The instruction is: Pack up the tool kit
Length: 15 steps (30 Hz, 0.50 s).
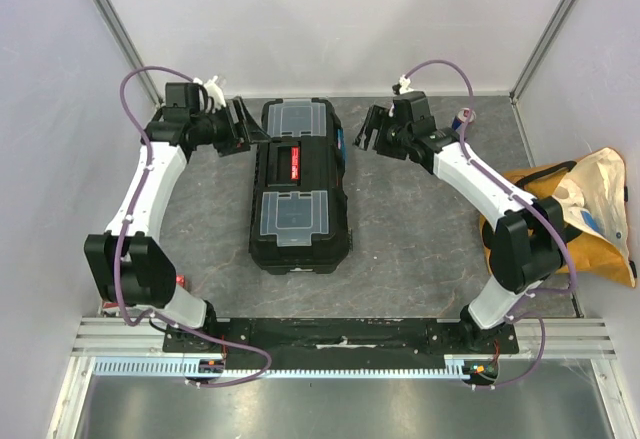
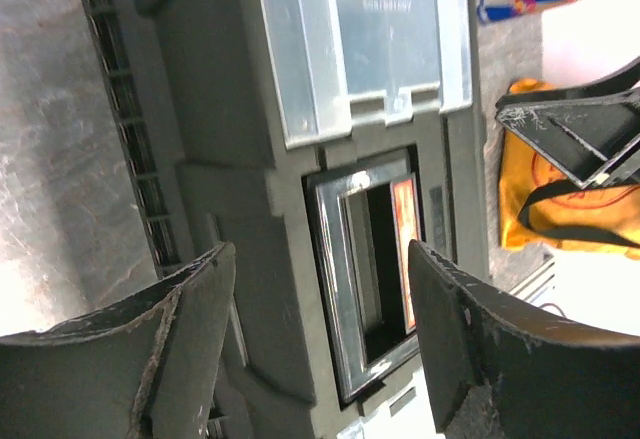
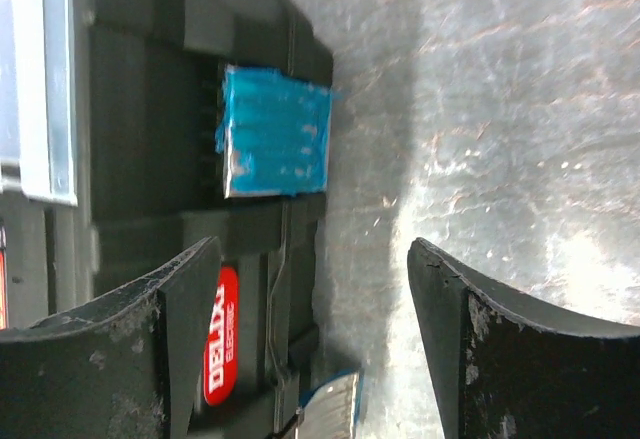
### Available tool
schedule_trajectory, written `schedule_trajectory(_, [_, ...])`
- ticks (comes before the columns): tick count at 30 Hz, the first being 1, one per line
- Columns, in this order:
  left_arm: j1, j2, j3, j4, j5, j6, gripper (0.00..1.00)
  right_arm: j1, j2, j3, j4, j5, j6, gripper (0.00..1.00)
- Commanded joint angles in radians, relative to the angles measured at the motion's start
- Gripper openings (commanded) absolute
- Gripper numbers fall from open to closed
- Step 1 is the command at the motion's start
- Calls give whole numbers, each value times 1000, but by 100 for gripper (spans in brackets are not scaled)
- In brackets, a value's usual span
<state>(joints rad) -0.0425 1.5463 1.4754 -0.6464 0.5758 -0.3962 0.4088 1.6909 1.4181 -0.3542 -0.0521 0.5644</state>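
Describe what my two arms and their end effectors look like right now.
The left arm and right arm match: white links, black joint housings, a purple cable looped along each. The left end effector and right end effector are black, with curved fingers scuffed pale at the edges.

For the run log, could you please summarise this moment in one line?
toolbox: lid down | left jaws: open, empty, at toolbox's left side | right jaws: open, empty, at its right side by blue latch
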Motion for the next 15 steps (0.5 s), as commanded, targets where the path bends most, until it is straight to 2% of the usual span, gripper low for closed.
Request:
schedule_trajectory(1, [-89,-49,-52,-71,-77,117,76,8,-74,-73,47,-130,-15,82])
schedule_trajectory(5, [-148,-69,-98,-85,-160,122,76,12,-106,-117,52,-138,-5,82])
schedule_trajectory(12, [-243,-37,-87,-133,-330,171,75,12,-137,-186,57,-137,15,81])
schedule_trajectory(15, [-258,3,-67,-162,-373,186,65,12,-149,-220,58,-127,28,81])
